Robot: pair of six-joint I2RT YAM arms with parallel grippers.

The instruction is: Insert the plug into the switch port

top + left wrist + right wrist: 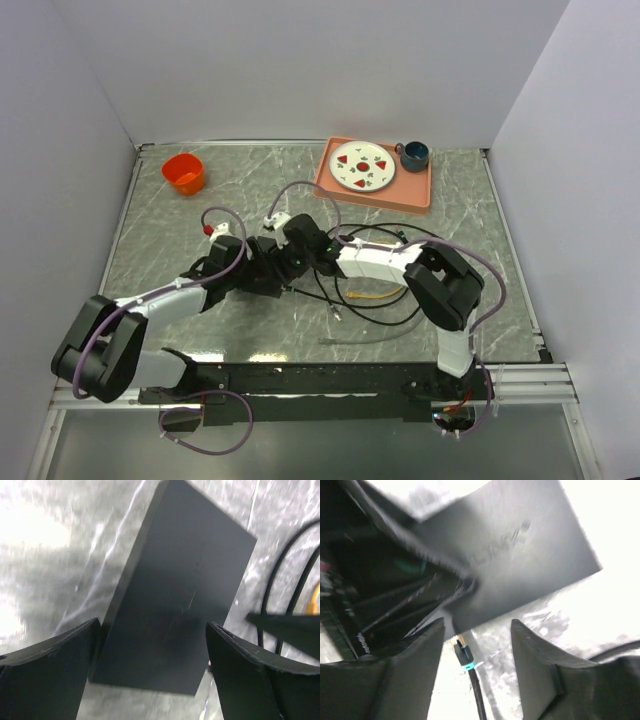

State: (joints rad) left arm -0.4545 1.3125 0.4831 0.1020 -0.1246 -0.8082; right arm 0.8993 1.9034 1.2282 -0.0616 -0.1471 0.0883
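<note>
We note left end effector (152, 625) straddling black box (175, 590) on marbled surface (45, 580). Its jaws are spread wide, one against each long side, but whether they grip it is unclear. Right end effector (477, 625) gapes open, holding nothing. Plug (462, 652) with teal boot, on black cable (476, 695), sits between its jaws, touching neither, tip at box edge. Switch port too blurred for us to make out.

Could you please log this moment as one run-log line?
left gripper: straddles black box, grip unclear | right gripper: open around plug, at box edge
</note>
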